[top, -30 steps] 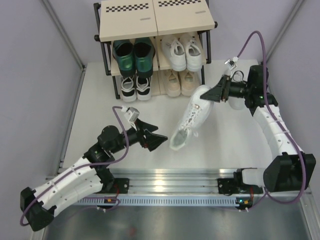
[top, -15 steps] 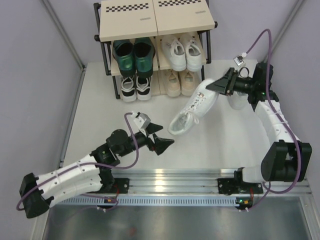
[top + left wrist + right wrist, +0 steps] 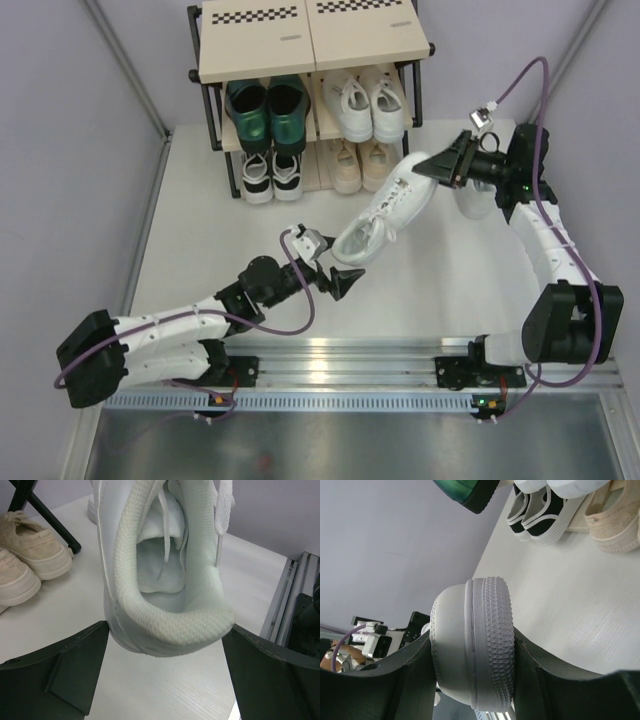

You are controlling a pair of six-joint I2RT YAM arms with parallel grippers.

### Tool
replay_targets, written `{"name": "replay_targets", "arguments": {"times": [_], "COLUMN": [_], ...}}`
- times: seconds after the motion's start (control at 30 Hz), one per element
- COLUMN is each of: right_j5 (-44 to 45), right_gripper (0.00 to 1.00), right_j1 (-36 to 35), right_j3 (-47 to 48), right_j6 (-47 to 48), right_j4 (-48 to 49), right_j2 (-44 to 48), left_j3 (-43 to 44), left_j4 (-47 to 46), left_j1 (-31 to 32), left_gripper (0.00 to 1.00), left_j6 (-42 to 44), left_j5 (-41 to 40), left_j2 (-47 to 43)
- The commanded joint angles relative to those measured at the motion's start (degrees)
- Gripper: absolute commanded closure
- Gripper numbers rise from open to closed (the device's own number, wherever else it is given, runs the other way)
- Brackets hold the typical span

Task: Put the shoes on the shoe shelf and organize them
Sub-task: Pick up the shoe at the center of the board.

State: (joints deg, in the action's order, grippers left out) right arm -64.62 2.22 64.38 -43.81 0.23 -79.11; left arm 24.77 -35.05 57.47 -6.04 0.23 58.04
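My right gripper [image 3: 432, 168] is shut on the toe of a white sneaker [image 3: 385, 212] and holds it tilted in the air in front of the shoe shelf [image 3: 310, 45]. The right wrist view shows the toe [image 3: 475, 645] pinched between my right gripper's [image 3: 475, 680] fingers. My left gripper [image 3: 338, 277] is open just below the sneaker's heel. In the left wrist view the heel [image 3: 165, 615] hangs between the jaws of my left gripper [image 3: 165, 680] without touching them. A second white sneaker [image 3: 476, 203] lies on the table under my right arm.
The shelf holds dark green heeled shoes [image 3: 266, 110] and white sneakers [image 3: 366, 105] on the middle tier, and black-and-white sneakers [image 3: 270, 178] and beige sneakers [image 3: 360, 166] at the bottom. A metal rail [image 3: 340, 358] runs along the near edge. Grey walls stand left and right.
My left gripper has moved right and forward, up to the sneaker's heel. My right gripper has carried the sneaker a little up and to the right.
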Motion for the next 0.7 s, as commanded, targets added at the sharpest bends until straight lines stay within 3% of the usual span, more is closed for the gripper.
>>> {"name": "replay_targets", "arguments": {"times": [0.0,0.3,0.5,0.6,0.67], "right_j5": [-3.06,-2.88,-2.88,-2.62,-2.44], "right_gripper": [1.0,1.0,1.0,1.0,1.0], "right_j1": [0.59,0.33,0.24,0.16,-0.02], "right_j3": [-0.39,-2.06,-2.24,-2.33,-2.33], "right_j6": [-5.14,-5.41,-5.41,-4.53,-3.04], "right_j4": [5.04,6.45,6.45,5.49,4.52], "right_j2": [3.52,3.88,4.14,4.14,4.23], "left_j3": [3.44,4.32,5.72,6.68,7.22], "left_j4": [-8.19,-8.72,-8.55,-8.29,-7.23], "left_j1": [0.18,0.27,0.27,0.27,0.27], "left_gripper": [0.02,0.02,0.14,0.36,0.73], "left_j6": [-0.81,-2.13,-2.13,-1.78,-1.52], "left_j5": [-1.02,-5.32,-4.01,-2.78,-1.99], "left_j2": [1.37,2.25,4.45,5.76,6.47]}}
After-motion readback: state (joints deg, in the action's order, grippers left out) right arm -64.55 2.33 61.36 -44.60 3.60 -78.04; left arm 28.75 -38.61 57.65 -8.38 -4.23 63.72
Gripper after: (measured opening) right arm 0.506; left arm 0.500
